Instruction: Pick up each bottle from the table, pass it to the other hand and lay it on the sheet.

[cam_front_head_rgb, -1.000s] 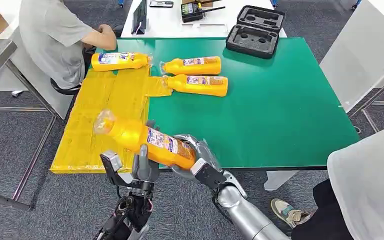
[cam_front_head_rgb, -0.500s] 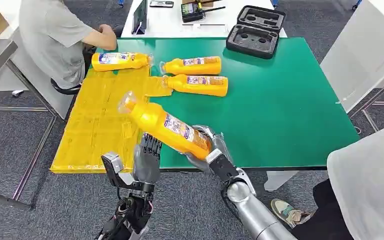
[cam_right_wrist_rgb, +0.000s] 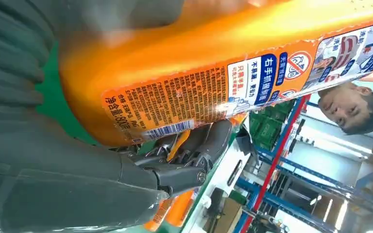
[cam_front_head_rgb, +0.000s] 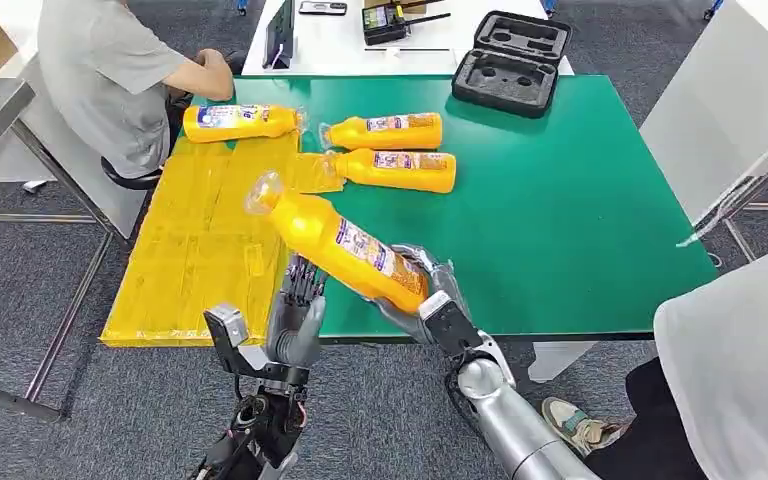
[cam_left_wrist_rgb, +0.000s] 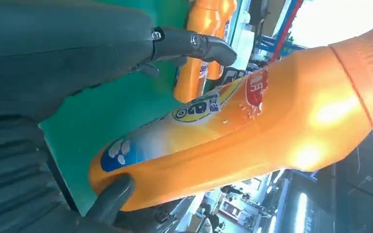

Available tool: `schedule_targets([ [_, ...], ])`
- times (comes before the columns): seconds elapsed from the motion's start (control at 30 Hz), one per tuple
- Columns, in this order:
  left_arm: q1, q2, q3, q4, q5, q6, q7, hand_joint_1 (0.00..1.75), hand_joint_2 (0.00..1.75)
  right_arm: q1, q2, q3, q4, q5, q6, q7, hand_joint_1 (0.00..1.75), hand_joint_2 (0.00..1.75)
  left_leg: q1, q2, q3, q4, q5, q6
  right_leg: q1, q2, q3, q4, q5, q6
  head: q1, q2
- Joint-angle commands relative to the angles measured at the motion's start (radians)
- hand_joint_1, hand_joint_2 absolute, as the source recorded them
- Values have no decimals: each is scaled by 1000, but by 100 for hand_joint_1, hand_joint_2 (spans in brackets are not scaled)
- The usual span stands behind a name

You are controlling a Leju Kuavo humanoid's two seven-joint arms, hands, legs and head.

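Note:
My right hand [cam_front_head_rgb: 428, 298] grips the base of an orange bottle [cam_front_head_rgb: 345, 245], held tilted above the table's front edge with its clear-wrapped cap pointing up and to the left. In the right wrist view the label [cam_right_wrist_rgb: 213, 63] lies across my fingers [cam_right_wrist_rgb: 175, 170]. My left hand [cam_front_head_rgb: 295, 315] stands just below the bottle's middle, fingers up and apart, holding nothing. In the left wrist view the bottle [cam_left_wrist_rgb: 252, 131] is close in front of my fingers [cam_left_wrist_rgb: 194, 43]. The yellow sheet [cam_front_head_rgb: 195, 250] covers the table's left side, with one bottle [cam_front_head_rgb: 240, 122] lying at its far end.
Two more orange bottles [cam_front_head_rgb: 385, 131] [cam_front_head_rgb: 400, 170] lie on the green table [cam_front_head_rgb: 560, 200] beside the sheet. A black foam case [cam_front_head_rgb: 510, 62] sits at the far edge. One person [cam_front_head_rgb: 110, 70] sits at the far left, another [cam_front_head_rgb: 740, 370] stands at the right.
My right hand has carried the bottle to the right and tipped its cap end higher. The fingers of my left hand have sunk a little and stayed open beside it.

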Motion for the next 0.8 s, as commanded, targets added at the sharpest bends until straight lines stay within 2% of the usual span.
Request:
schedule_targets([
  [0.03, -16, 16, -17, 25, -14, -5, 3, 0, 175, -52, 47, 36, 104, 2, 31, 1, 152, 175, 2, 3, 4, 0, -2, -2, 2, 3, 3, -1, -1, -2, 0, 0],
  [0.17, -29, 6, -19, 43, -15, -11, 3, 0, 175, -55, 72, 80, 131, 10, 49, 1, 161, 175, 2, 3, 4, 0, -2, -2, 2, 2, 4, -1, -1, -2, 0, 0],
  [0.43, -21, 9, -4, 36, -11, -9, 3, 0, 175, -45, 84, 126, 148, 10, 49, 1, 154, 175, 2, 1, 3, 0, -1, -2, 1, 1, 3, -1, -1, -2, 0, 0],
  [0.5, -21, 11, -1, 36, -11, -10, 3, 0, 175, -44, 81, 124, 146, 6, 48, 1, 159, 175, 2, 2, 4, 0, -2, -2, 2, 1, 4, -1, -1, -2, 0, 0],
  [0.8, -8, 12, 13, 17, -11, -3, 3, 0, 175, -45, 78, 122, 160, 3, 50, 1, 157, 175, 1, 1, 3, 0, -1, -2, 1, 1, 3, -1, -1, -2, 0, 0],
])
